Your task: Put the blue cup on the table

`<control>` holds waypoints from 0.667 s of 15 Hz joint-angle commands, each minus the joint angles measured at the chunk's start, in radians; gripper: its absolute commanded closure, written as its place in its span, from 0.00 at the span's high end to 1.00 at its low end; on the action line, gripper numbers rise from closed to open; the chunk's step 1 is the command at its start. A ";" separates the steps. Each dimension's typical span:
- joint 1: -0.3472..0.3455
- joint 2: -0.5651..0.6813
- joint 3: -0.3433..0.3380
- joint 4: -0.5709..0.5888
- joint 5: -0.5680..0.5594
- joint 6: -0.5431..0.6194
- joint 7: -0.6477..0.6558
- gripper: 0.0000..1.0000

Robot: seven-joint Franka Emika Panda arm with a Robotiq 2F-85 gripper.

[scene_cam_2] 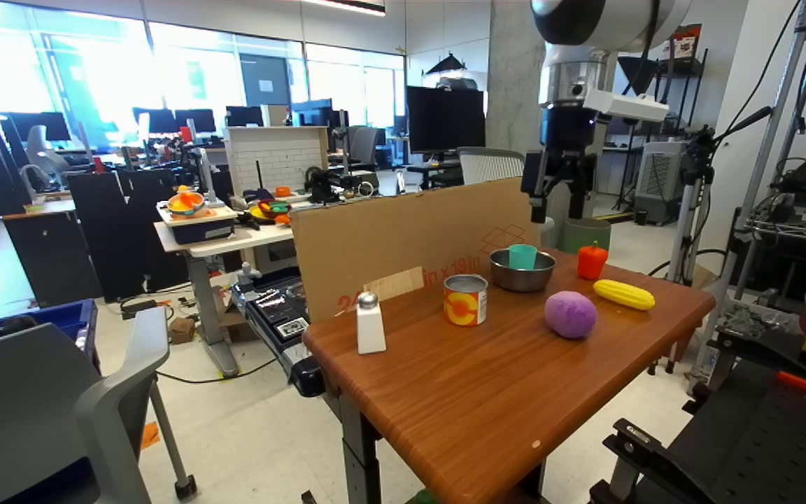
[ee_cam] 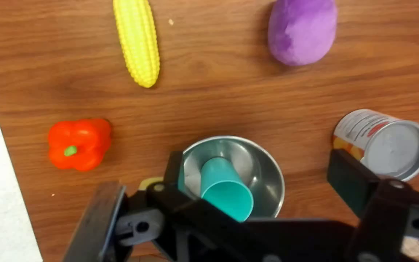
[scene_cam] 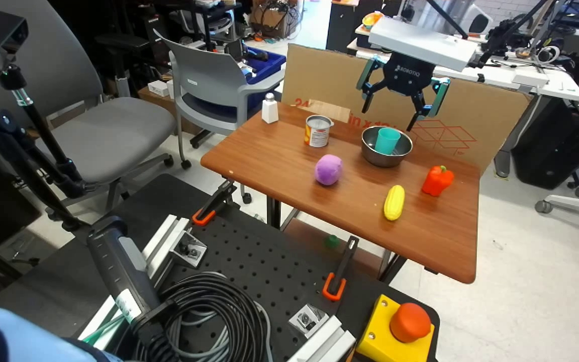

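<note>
Hanging above surface [scene_cam: 269,156], pincer [scene_cam: 388,119] has fingers [ee_cam: 347,182] spread wide apart, gap between them unfilled. Finger ends stand higher than metal bowl [scene_cam_2: 522,281], space visible between. Blue cup [scene_cam: 386,142] located inside metal bowl; metal bowl rests on surface. Blue cup upright in both exterior views: mouth up, long axis close to vertical; slight tilt cannot be ruled out. In wrist view, open mouth shows nearer than base; blue cup seen between fingers, closer to one of them.
</note>
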 commanded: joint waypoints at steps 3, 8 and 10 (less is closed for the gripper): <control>-0.040 0.139 0.027 0.168 -0.082 0.034 0.057 1.00; -0.051 0.212 0.043 0.239 -0.092 0.042 0.054 1.00; -0.052 0.242 0.047 0.263 -0.097 0.039 0.054 1.00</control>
